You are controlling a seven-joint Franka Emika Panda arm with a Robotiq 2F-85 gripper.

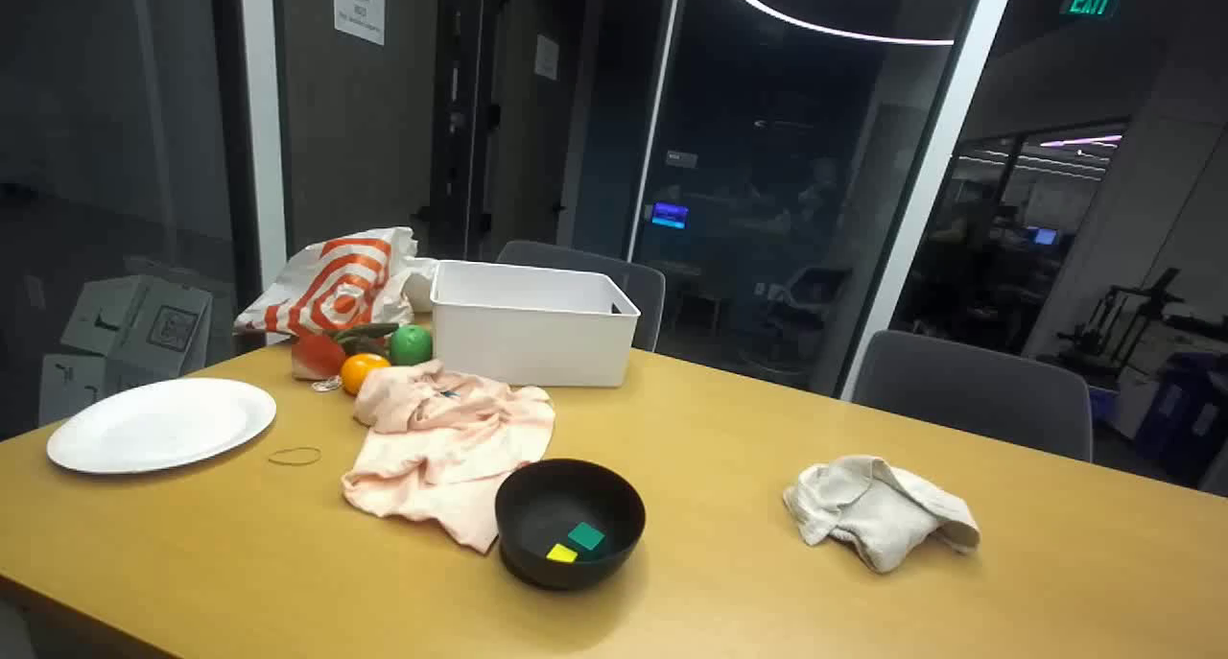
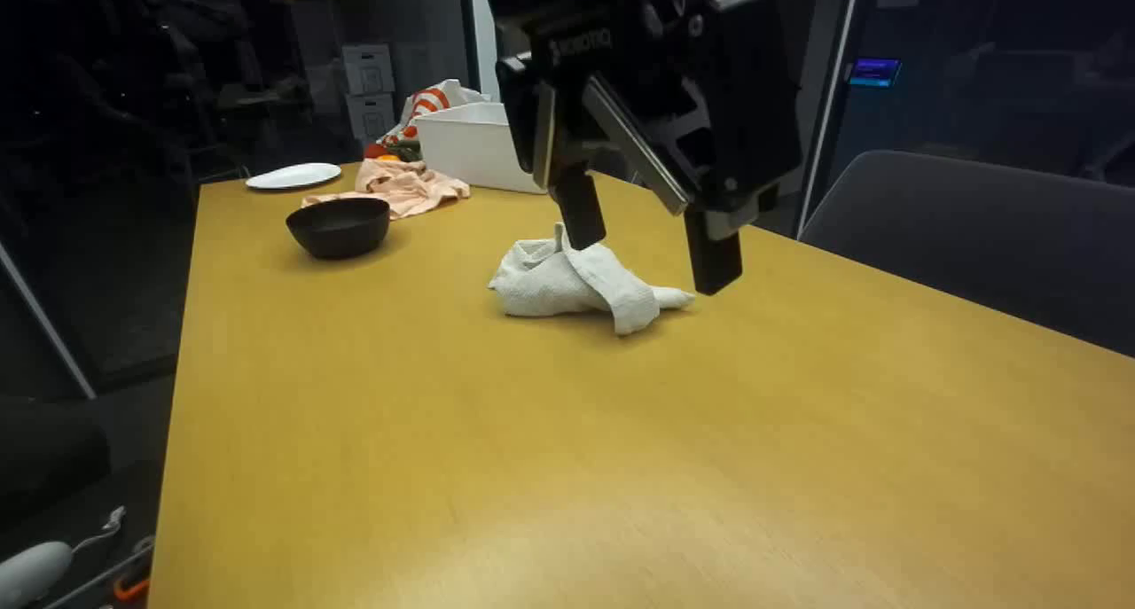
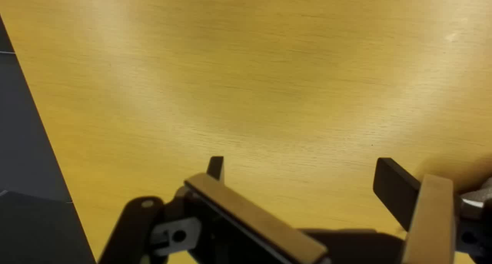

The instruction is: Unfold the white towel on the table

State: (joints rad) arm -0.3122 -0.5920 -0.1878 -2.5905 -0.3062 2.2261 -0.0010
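Jaws apart; wht towel (image 2: pixel 576 285) to 1 side.

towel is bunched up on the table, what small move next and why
Probably shift the open jaws over the bunched towel, toward the wrist view's right edge, before lowering: in that view the table shows between them, and the towel seems just to peek in at that edge.

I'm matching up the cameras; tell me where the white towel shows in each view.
In an exterior view: white towel, lower right.
In an exterior view: white towel, near the centre.
Wrist view: just a pale scrap at the right edge, perhaps the towel.
Shared landmark: the wooden table, in all three views.
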